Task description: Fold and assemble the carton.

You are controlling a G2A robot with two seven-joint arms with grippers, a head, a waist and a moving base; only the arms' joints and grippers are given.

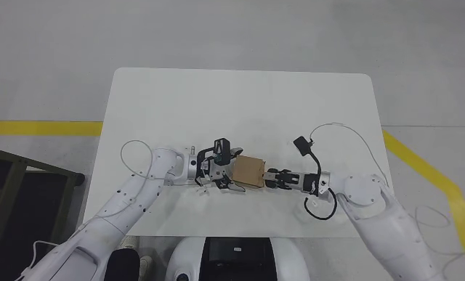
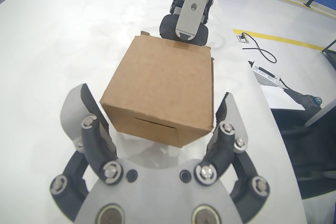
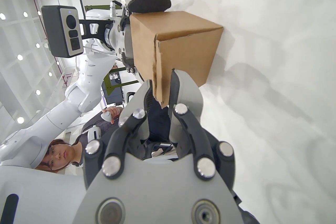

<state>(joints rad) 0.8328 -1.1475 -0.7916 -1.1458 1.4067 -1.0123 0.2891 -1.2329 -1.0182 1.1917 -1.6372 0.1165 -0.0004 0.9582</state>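
Brown corrugated board, matte and dry-looking: the carton (image 1: 249, 172) is held as a squared-up box above the white table (image 1: 218, 99), near its front edge and between the two arms. Faces are flat and corners crisp. A thin slot (image 2: 155, 124) is cut in the end wall facing the left wrist. A raw fluted edge (image 3: 155, 62) shows along one seam, not quite flush.

Likely light and empty, stiff across panels but weak at the creases. It would probably slide readily on the smooth tabletop and dent under a hard pinch. Best taken across two opposite walls, or by a flap edge.

The left gripper (image 2: 153, 114) has jaws spread wide, straddling the carton's end, with rubbery pads (image 2: 92, 104) at or just beside the side walls; firm pressure cannot be confirmed. The right gripper (image 3: 162, 78) has fingers nearly closed, pinching a cardboard edge at the opposite end.
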